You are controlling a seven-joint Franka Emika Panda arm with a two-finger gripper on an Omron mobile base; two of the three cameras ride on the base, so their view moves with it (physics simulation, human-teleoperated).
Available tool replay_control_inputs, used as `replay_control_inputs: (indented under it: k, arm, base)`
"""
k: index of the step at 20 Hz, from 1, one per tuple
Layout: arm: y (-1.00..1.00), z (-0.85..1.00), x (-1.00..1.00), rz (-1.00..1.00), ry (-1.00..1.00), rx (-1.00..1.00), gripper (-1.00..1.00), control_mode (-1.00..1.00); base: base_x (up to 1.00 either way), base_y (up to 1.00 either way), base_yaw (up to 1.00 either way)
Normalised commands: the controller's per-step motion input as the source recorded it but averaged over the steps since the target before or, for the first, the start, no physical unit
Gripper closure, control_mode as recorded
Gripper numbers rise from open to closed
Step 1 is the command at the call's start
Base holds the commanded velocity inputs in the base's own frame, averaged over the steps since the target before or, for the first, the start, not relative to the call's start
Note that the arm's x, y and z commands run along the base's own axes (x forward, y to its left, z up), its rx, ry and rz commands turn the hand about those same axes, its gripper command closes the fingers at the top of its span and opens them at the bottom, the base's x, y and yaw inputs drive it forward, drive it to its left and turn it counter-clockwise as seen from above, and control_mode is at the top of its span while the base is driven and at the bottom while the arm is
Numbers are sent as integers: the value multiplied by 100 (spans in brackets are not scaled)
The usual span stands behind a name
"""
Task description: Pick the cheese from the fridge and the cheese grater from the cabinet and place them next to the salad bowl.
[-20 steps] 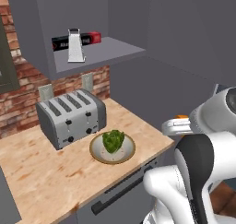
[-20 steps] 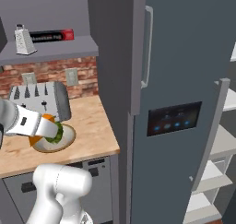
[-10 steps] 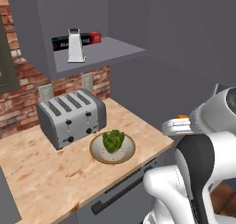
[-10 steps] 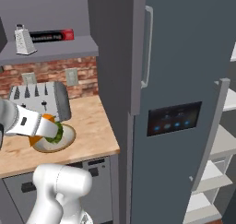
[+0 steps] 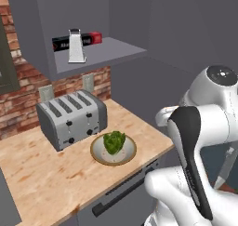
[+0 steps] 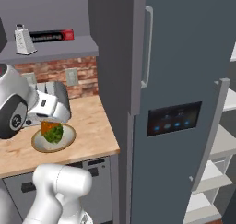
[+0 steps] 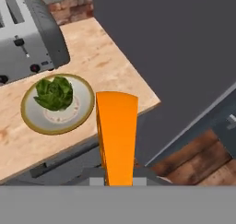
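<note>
- End effector (image 7: 116,179) clamped on cheese (image 7: 116,135), wedge held up over bench (image 7: 110,57) edge, near salad bowl (image 7: 57,103).
- Bowl w/ lettuce sits in front of toaster (image 5: 70,118).
- Cheese grater (image 5: 76,46) upright on cabinet (image 5: 104,53) shelf, just in front of black-red box (image 5: 90,38).
- Fridge (image 6: 184,103) right of bench.
</note>
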Motion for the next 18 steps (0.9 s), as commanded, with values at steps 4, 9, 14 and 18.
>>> replay_control_inputs:
  k: [4, 9, 14, 18]
  arm:
    - [1, 2, 49, 21, 30, 0, 100, -100]
    - [7, -30, 1, 24, -2, -7, 100, -100]
    - [10, -71, 0, 20, -12, -19, 100, -100]
    - [1, -57, 2, 11, -15, -17, 100, -100]
  base:
    - [0, 0, 0]
    - [0, 0, 0]
    - [0, 0, 0]
    - [0, 0, 0]
